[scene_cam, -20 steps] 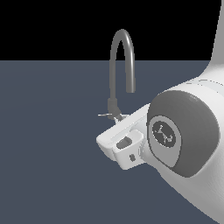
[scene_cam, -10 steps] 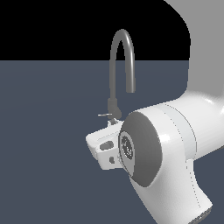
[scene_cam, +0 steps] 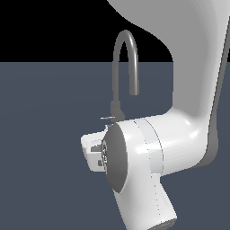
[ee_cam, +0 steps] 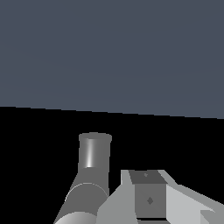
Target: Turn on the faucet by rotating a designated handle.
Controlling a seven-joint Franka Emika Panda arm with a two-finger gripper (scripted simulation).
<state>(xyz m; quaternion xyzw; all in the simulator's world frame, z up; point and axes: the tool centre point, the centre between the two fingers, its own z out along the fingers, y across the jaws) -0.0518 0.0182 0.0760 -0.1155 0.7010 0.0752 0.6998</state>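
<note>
The dark-grey faucet (scene_cam: pixel 122 63) stands with its tall gooseneck spout arching over. Its short angled base (scene_cam: pixel 117 110) sits just above my white wrist link. The handle (scene_cam: pixel 107 118) is a thin pale rod sticking out from the base toward the exterior view's left. My gripper (scene_cam: pixel 92 152) shows only as a white hand just below the handle; my arm hides its fingertips. In the wrist view a grey faucet cylinder (ee_cam: pixel 93 154) stands close beside one grey finger (ee_cam: pixel 148 193). The handle does not show there. I cannot tell if the jaws are open or shut.
My large white arm (scene_cam: pixel 193 90) fills the exterior view's right side and hides the lower part of the faucet. A flat dark blue-grey floor (scene_cam: pixel 40 148) lies all around, with black background above it.
The hand has shifted toward the exterior view's left, to below the handle. The wrist has turned, and the upper arm link now comes down from the top right.
</note>
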